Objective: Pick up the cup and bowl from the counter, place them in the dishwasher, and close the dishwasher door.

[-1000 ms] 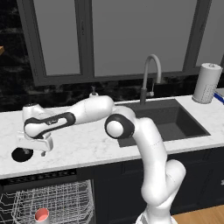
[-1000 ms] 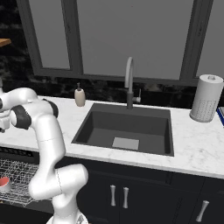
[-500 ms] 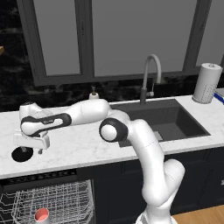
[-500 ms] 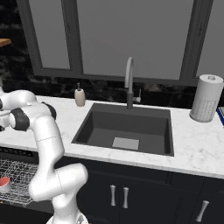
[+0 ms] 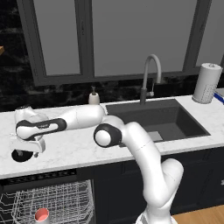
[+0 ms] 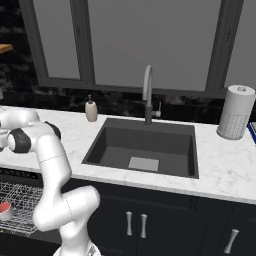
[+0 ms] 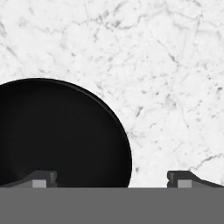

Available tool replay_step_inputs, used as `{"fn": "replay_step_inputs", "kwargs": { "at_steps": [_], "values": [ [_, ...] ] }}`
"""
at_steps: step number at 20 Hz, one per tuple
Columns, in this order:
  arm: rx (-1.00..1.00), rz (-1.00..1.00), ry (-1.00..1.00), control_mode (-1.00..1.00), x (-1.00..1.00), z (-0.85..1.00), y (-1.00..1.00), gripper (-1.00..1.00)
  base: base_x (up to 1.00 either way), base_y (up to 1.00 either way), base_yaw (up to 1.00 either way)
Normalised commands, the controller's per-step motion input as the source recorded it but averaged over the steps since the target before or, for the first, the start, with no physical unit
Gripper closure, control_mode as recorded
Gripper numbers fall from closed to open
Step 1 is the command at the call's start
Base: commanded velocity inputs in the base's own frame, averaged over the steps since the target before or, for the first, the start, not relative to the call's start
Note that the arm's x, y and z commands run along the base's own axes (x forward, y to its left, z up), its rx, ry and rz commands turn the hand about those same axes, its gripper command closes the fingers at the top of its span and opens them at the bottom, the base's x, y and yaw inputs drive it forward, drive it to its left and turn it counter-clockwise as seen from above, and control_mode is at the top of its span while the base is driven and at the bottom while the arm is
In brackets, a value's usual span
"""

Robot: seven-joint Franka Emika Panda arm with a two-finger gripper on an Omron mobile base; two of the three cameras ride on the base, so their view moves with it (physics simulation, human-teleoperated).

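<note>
Pincer spread wide over the bowl at the desk's left end

The black bowl [image 7: 57, 135] sits near the desk's [image 5: 78, 151] front edge; the pincer [image 7: 111, 178] hangs directly above, jaws fully apart, holding nothing, one fingertip over the bowl, the other over marble. The cup [image 5: 42, 215] lies in the dishwasher [image 5: 48, 199] rack below.

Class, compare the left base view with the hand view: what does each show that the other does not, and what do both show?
Left base view alone: the faucet, the sink, the soap dispenser, the paper towel roll, and the dishwasher open below, with the cup in its rack.

Hand view alone: the hand, close up and open, one fingertip over the bowl, the other over bare marble.

Both: the bowl and the counter.
</note>
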Motion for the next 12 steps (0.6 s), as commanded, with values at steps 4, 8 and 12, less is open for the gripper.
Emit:
{"fn": "replay_step_inputs", "kwargs": {
  "at_steps": [4, 8, 12],
  "values": [
    [-0.03, 0.0, 0.0, -1.0, 0.05, -0.4, 0.01, -1.0, 0.0, 0.0, 0.0],
    [-0.02, 0.0, 0.01, -1.0, 0.0, -0.29, 0.0, -1.0, 0.0, 0.0, 0.0],
    [0.0, 0.0, 0.0, -1.0, 0.0, 0.0, 0.0, 1.0, 0.0, 0.0, 0.0]
  ]
}}
